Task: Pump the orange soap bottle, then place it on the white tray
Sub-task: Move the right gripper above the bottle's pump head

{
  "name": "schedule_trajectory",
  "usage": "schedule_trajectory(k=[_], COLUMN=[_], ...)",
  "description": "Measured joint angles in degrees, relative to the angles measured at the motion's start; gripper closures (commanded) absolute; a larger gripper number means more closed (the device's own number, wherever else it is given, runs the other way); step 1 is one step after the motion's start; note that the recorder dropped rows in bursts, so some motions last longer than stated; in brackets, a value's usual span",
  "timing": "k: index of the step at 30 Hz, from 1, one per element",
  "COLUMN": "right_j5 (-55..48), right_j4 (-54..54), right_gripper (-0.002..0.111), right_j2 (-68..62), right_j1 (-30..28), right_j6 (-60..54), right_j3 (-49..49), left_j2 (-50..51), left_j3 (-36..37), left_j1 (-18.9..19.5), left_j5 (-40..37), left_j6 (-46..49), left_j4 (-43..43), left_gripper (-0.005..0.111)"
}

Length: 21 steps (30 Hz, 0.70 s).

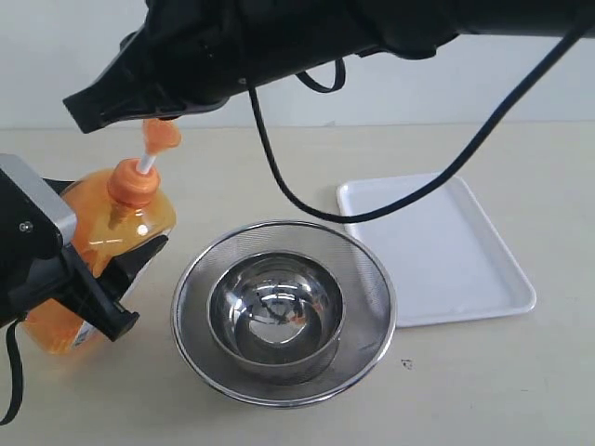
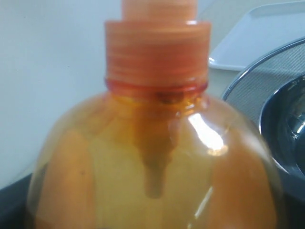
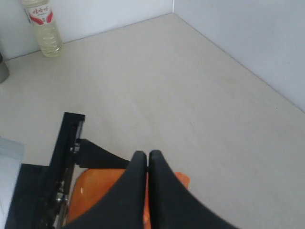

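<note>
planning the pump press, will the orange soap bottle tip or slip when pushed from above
Probably heavy: the orange soap bottle looks well filled. It leans in the left gripper, so a press on the raised pump head may twist it. Its glossy plastic could slip.

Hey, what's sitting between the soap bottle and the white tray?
A mesh strainer with a steel bowl nested inside it sits between the bottle and the tray, as the exterior view shows.
</note>
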State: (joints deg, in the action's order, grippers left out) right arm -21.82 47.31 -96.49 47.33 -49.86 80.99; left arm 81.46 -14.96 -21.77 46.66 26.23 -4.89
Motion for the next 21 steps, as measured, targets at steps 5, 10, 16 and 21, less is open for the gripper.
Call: schedule_trajectory(k=[5, 10, 16, 21], right_j5=[-1.64, -4.55, -7.62, -8.89], right_j4=[-0.85, -4.31, -6.36, -7.41], right_gripper=[0.108, 0.108, 0.108, 0.108], right_j2=[-0.09, -0.09, -0.09, -0.09], right_j1=[-3.19, -3.85, -3.85, -3.85], right_j6=[1.48, 3.77, 5.83, 6.63], right_j3=[0.0, 0.0, 0.0, -2.33], left_j2=[0.0, 0.0, 0.0, 0.0], left_j3=[0.0, 0.0, 0.0, 0.0], left_j1=[0.0, 0.0, 0.0, 0.0], left_j5=[0.0, 0.0, 0.0, 0.0], left_j6=[0.0, 0.0, 0.23, 0.23], left_j4=[0.0, -0.11, -0.68, -0.68], left_gripper=[0.102, 0.102, 0.102, 0.102])
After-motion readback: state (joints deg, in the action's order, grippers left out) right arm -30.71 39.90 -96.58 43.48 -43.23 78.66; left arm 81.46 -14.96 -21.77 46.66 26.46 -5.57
